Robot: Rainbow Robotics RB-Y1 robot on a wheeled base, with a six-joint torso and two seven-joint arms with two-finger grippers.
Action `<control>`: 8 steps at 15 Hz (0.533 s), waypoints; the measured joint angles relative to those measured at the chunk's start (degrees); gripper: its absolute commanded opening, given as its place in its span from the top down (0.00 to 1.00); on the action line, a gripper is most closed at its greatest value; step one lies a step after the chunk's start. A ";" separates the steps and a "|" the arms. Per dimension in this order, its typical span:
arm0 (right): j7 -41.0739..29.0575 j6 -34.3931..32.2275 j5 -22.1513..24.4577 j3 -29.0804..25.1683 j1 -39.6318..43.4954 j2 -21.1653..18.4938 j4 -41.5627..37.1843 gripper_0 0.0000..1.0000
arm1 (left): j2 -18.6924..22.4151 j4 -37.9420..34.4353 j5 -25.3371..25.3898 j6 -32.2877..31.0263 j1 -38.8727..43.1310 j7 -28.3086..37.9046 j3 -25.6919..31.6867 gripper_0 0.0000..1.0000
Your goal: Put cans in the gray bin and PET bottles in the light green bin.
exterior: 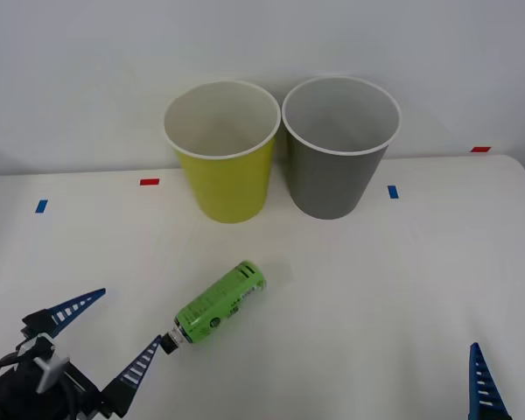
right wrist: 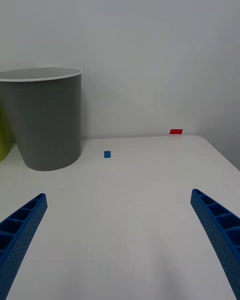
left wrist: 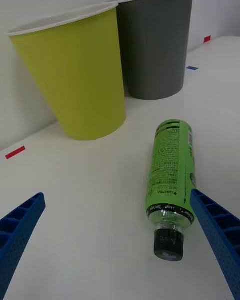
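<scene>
Wall point(exterior: 87, 61): plain, pale grey-white, rising directly behind the table's far edge.
Table point(exterior: 376, 289): white, smooth top; fills the near and middle ground; far right corner rounded.
Red tape marks: one at far left point(exterior: 149, 182), one at far right point(exterior: 479, 150), both near the far edge.
Blue tape marks: one at left point(exterior: 41, 206), one right of centre point(exterior: 392, 192).
Light: soft, even; faint shadows on the tabletop.

a: where's the left hand point(exterior: 101, 337)?
b: well above the table at the near left, fingers spread wide.
a: and the right hand point(right wrist: 120, 240)?
b: near right, well above the table, fingers likewise wide apart.
</scene>
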 measured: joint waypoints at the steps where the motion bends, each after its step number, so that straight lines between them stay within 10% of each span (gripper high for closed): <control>1: 0.00 0.00 0.00 0.00 0.00 0.00 0.00 0.00 | 0.72 -1.43 0.09 3.17 -1.14 0.06 -0.02 0.00; 8: 0.00 0.00 0.00 0.00 0.00 0.00 0.00 0.00 | 3.75 -11.68 4.07 31.18 -11.40 1.32 -0.07 0.00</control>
